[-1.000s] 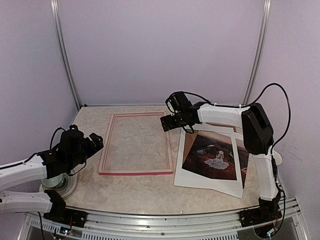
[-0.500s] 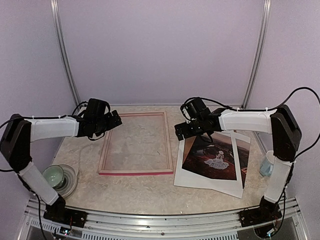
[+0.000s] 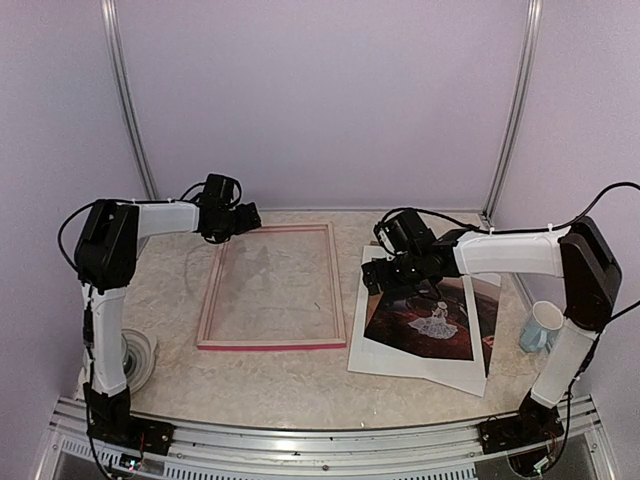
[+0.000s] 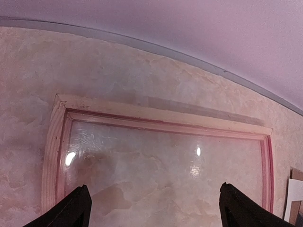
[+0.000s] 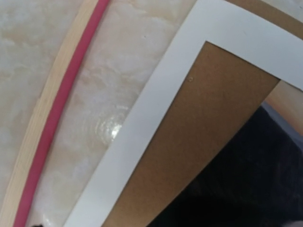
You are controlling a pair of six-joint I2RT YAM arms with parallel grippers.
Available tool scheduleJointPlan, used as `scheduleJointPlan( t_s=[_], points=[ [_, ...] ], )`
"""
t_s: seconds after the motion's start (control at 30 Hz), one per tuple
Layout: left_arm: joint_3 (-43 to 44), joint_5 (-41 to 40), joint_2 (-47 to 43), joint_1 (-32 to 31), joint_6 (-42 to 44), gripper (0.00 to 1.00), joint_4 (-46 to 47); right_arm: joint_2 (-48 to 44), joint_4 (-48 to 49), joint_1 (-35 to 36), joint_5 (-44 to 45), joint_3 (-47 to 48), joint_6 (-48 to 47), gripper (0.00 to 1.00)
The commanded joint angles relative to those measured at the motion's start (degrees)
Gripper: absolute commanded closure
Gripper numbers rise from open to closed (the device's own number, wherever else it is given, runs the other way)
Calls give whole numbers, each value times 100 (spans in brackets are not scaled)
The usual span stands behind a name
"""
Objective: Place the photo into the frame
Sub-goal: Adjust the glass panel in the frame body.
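Note:
The frame (image 3: 270, 345) lies flat at the table's middle, pink-red moulding with a pale back edge; it also shows in the left wrist view (image 4: 156, 118). The photo (image 3: 425, 310), dark with a small white figure, lies right of it under a white mat sheet (image 3: 400, 365) and over a brown board (image 3: 378, 285). My left gripper (image 3: 245, 216) hovers over the frame's far left corner, jaws wide open and empty, fingertips (image 4: 75, 210) far apart. My right gripper (image 3: 375, 278) hovers over the mat's far left corner, apparently open. The right wrist view shows the frame edge (image 5: 61, 109), mat (image 5: 156, 123), board (image 5: 203, 123) and dark photo (image 5: 251, 184).
A pale blue mug (image 3: 541, 326) stands at the right edge. A saucer (image 3: 138, 352) lies at the near left behind the left arm. Purple walls close the back and both sides.
The left arm swung from the near left by the saucer up to the frame's far left corner. The right gripper moved right and nearer, from the frame's far right corner to over the mat.

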Motion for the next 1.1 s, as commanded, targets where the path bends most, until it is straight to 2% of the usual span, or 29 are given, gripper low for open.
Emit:
scheduleJointPlan(
  t_s=[0.0, 0.17, 0.47, 1.07],
  points=[
    [256, 287, 445, 158, 126, 8, -346, -277, 120, 44, 12, -102, 82, 1],
    [110, 97, 550, 136, 106, 10, -340, -251, 160, 55, -46, -38, 81, 1],
    [159, -957, 683, -130, 277, 12, -667, -126, 231, 47, -129, -16, 62, 1],
    [284, -1221, 881, -176, 261, 13, -1028, -14, 71, 45, -39, 124, -66, 1]
  ],
)
